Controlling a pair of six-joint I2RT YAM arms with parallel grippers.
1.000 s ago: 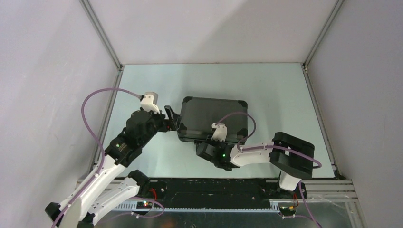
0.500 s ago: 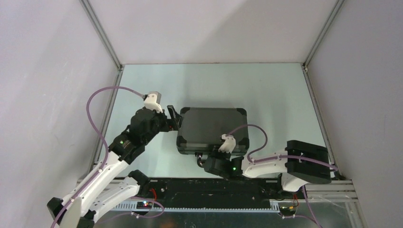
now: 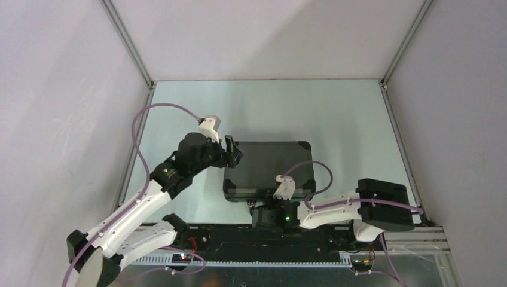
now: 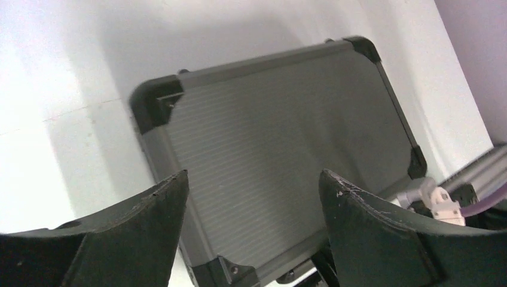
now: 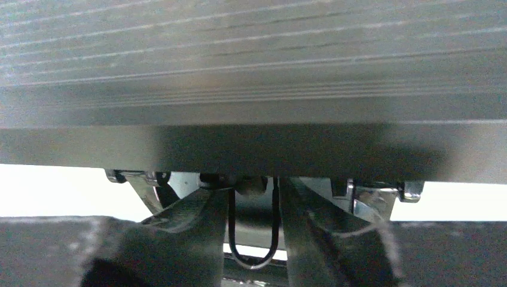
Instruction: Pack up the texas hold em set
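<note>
Jaws wide on the left gripper [image 3: 234, 152], holding nothing. Jaws narrow on the right gripper [image 3: 267, 204], with no telling whether pinching anything.

Top view: black case [image 3: 269, 164] lying flat and closed on the tabletop [image 3: 335, 119]. Left gripper poised at the case's far left corner, over the lid. Right gripper low at the middle of the case's near edge. No chips, cards, dice or buttons visible outside the case; by judgement, all packed inside.

Left wrist view: ribbed lid of the case framed between two dark fingers [image 4: 149, 221], set well apart. No contact with the lid apparent.

Right wrist view: near edge of the case seen from low down, lid seam running level across. Two metal fittings below that edge, one to each side of centre; latches or handle mounts, and whether anything is fastened, impossible to say. Fingers [image 5: 197, 221] close on either side of a dark fitting [image 5: 251, 186] at the centre of that edge, handle or latch; which of the two is unclear, and so is contact.

Step in hand, by judgement: securing the closed case, with the task nearly done. To do it well:
- Press down on the lid near the far left corner to stop sliding and gaping.
- Keep the right gripper square to the near edge.
- Work the latch, pushing toward the case rather than along it.
- Check the seam along its whole length before letting go.
</note>
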